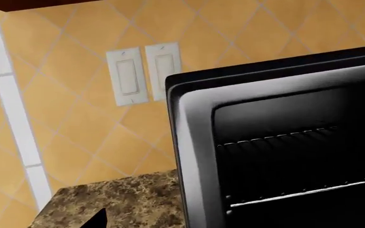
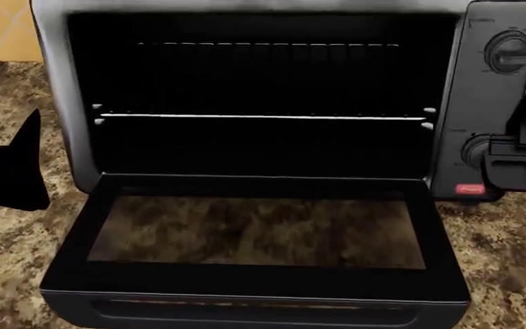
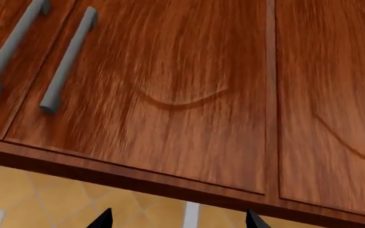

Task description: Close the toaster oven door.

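The toaster oven stands on the counter with its cavity open and a wire rack inside. The toaster oven door lies folded down flat towards me, its bar handle along the near edge. My left gripper hangs left of the oven, apart from it. In the left wrist view one fingertip shows far off centre, so the jaws stand apart and empty; the oven's left side fills the right half of that view. My right gripper is by the knob panel, open and empty, facing the wall cabinets.
The oven sits on a speckled brown stone counter. Behind it are a yellow tiled wall and two wall switches. Wooden cabinet doors with grey handles hang overhead.
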